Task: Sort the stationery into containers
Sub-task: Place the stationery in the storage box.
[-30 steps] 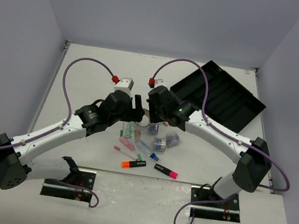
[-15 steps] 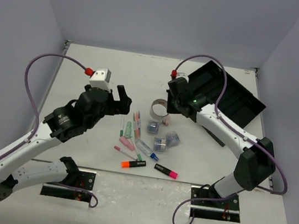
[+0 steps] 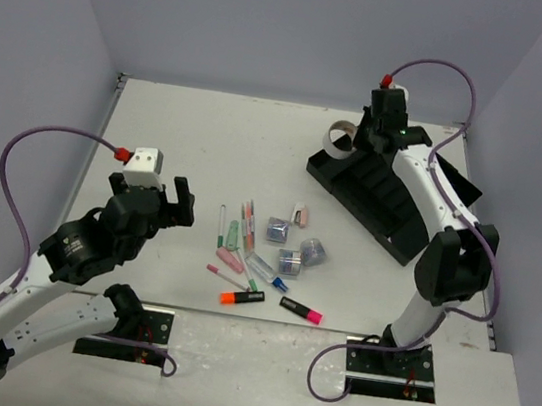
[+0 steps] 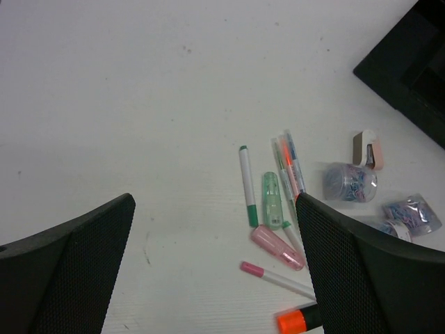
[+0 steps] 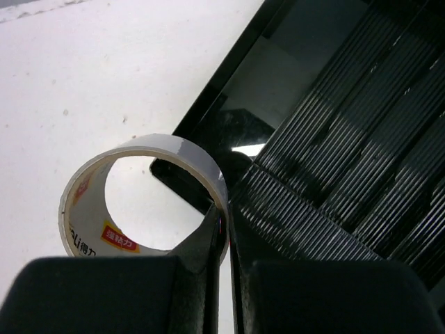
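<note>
The white counter [image 3: 210, 134] carries a long black tray [image 3: 368, 192] with parallel slots, lying at the far right. The right tool [image 5: 224, 240] is clamped on the wall of the grey tape ring [image 5: 177, 147], holding it at the tray's far-left corner, partly over the rim and partly over bare counter. The left tool [image 4: 213, 209] hangs with its jaws spread wide, gripping nothing, left of the loose heap. That heap holds thin pens [image 3: 246, 225], two black highlighters [image 3: 242, 298], shiny cubes [image 3: 277, 229] and a small pink eraser [image 3: 300, 214], all on the counter beside the tray.
</note>
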